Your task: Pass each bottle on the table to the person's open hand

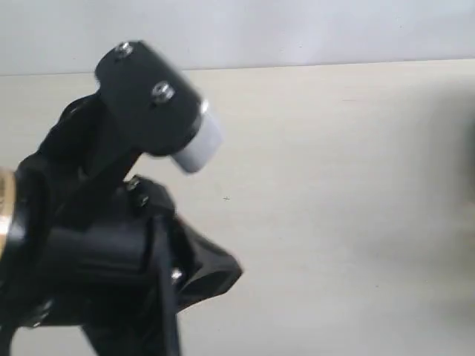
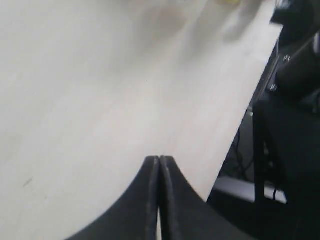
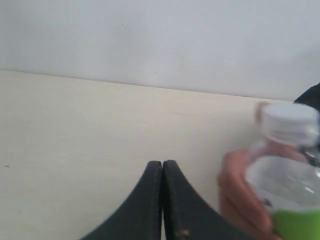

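Because both arms hang over the table (image 2: pixel 75 100), a careless swing could knock the bottle (image 3: pixel 292 180) from the person's hand (image 3: pixel 239 195). Left gripper (image 2: pixel 159 162): jaws pressed together, empty, above the table near its edge. Right gripper (image 3: pixel 162 165): jaws together, holding nothing, above the table. Further right over the table, the person's hand grips the white-capped, green-labelled bottle.

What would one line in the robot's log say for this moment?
left hand: shut, empty | right hand: shut, empty | white-capped bottle: gripped by person's hand | handover: done for this bottle
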`<action>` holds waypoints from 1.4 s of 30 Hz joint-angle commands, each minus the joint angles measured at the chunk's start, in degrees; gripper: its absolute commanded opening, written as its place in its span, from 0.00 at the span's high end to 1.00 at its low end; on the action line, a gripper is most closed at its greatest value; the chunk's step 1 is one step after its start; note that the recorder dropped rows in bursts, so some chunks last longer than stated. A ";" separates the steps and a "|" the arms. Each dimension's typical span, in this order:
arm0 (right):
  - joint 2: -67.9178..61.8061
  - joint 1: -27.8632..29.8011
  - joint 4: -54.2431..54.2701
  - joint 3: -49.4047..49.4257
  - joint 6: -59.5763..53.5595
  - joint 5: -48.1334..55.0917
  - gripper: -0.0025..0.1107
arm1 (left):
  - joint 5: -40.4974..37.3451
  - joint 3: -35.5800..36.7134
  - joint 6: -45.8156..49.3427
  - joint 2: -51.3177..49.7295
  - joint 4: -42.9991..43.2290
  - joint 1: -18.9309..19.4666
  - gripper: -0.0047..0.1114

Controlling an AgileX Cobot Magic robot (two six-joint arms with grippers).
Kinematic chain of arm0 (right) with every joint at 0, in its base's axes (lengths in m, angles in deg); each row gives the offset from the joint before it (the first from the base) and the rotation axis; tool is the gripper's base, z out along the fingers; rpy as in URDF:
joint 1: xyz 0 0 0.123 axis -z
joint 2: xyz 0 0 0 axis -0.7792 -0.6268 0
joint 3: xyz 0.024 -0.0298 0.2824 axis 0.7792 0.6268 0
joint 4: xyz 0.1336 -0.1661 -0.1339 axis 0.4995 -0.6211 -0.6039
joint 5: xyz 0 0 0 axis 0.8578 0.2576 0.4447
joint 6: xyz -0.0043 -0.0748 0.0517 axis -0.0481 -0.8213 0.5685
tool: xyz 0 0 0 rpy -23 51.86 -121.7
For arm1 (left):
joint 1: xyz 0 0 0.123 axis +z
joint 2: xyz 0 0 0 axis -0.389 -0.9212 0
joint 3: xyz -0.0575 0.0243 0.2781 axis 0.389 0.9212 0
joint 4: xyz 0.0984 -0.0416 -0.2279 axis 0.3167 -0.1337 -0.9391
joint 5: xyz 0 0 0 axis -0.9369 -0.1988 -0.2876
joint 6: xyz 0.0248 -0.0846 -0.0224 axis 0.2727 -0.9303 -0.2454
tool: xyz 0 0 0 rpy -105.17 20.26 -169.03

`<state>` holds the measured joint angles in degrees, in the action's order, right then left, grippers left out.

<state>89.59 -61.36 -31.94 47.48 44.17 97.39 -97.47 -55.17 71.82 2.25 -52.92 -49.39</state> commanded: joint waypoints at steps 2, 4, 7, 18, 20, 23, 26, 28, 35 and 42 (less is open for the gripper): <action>0.34 0.17 0.06 0.31 -0.21 -0.26 0.98 | -10.13 2.51 0.86 3.62 0.49 -0.23 0.96; 0.34 0.17 0.06 0.31 -0.21 -0.26 0.98 | -11.39 2.51 0.86 3.65 0.49 -0.23 0.96; 0.34 0.17 0.06 0.31 -0.21 -0.26 0.98 | -11.27 2.51 0.86 3.54 0.49 -0.23 0.96; 0.34 0.17 0.06 0.31 -0.21 -0.26 0.98 | -10.85 2.51 18.28 7.71 0.91 11.19 0.96; 0.34 0.17 0.06 0.31 -0.21 -0.26 0.98 | -10.85 2.51 16.78 10.80 -2.67 18.78 0.96; 0.34 0.17 0.06 0.31 -0.21 -0.26 0.98 | -10.54 2.65 15.94 16.66 -5.30 32.60 0.96; 0.34 0.17 0.06 0.31 -0.21 -0.26 0.98 | -9.18 2.65 15.94 25.03 -2.71 48.06 0.96; 0.34 0.17 0.06 0.31 -0.21 -0.26 0.98 | -8.62 2.65 15.94 30.85 1.75 56.26 0.96; 0.34 0.17 0.06 0.31 -0.21 -0.26 0.98 | -8.62 2.65 15.94 49.62 24.46 64.99 0.96; 0.34 0.17 0.06 0.31 -0.21 -0.26 0.98 | -8.62 2.65 15.94 65.25 28.00 64.99 0.96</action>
<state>89.59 -61.36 -31.94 47.48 44.17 97.39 -106.65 -52.79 87.88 64.48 -25.32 15.32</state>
